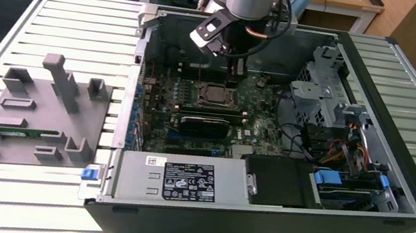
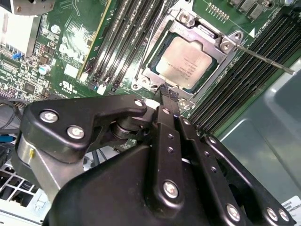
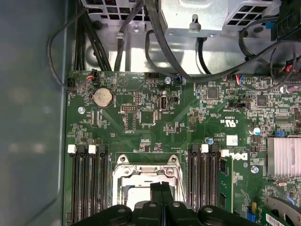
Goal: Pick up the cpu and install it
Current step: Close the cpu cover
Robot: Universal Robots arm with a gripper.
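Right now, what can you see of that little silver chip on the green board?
The cpu is a small flat square, dull silver-grey metal on top with faint print and a paler rim. It lies flat inside the metal-framed socket on the green motherboard, between rows of memory slots. The shut gripper hangs beside the socket's edge, not holding it.

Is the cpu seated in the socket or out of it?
In. The small square silver-grey metal cpu lies flat inside the metal-framed socket in the second wrist view.

A black-and-white printed label (image 1: pixel 188 183) sits on the power supply (image 1: pixel 135 175), faint print marks the cpu (image 2: pixel 184 62), and white markings dot the motherboard (image 3: pixel 150 123).
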